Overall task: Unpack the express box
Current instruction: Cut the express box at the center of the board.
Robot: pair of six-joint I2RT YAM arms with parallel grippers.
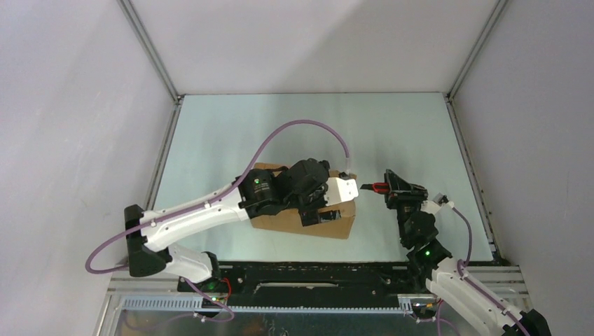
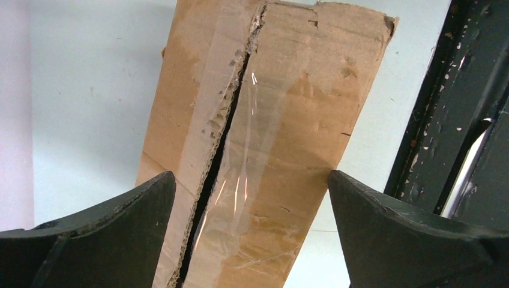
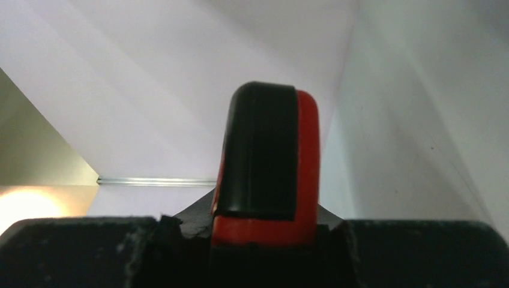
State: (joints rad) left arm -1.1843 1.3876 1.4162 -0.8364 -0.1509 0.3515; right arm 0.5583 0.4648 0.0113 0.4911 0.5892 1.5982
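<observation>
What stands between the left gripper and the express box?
Nothing visible. The left gripper hangs open directly over the express box, with a finger on each side of its split taped seam. The right gripper, holding the red knife, is off to the side.

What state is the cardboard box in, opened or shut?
Shut, but slit: the express box has its flaps lying flat, with a dark gap running along the seam through the clear tape.

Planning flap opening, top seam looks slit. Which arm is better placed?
Left. The left gripper, open, hangs over the express box and its slit seam; the right gripper is beside the box, shut on the utility knife.
</observation>
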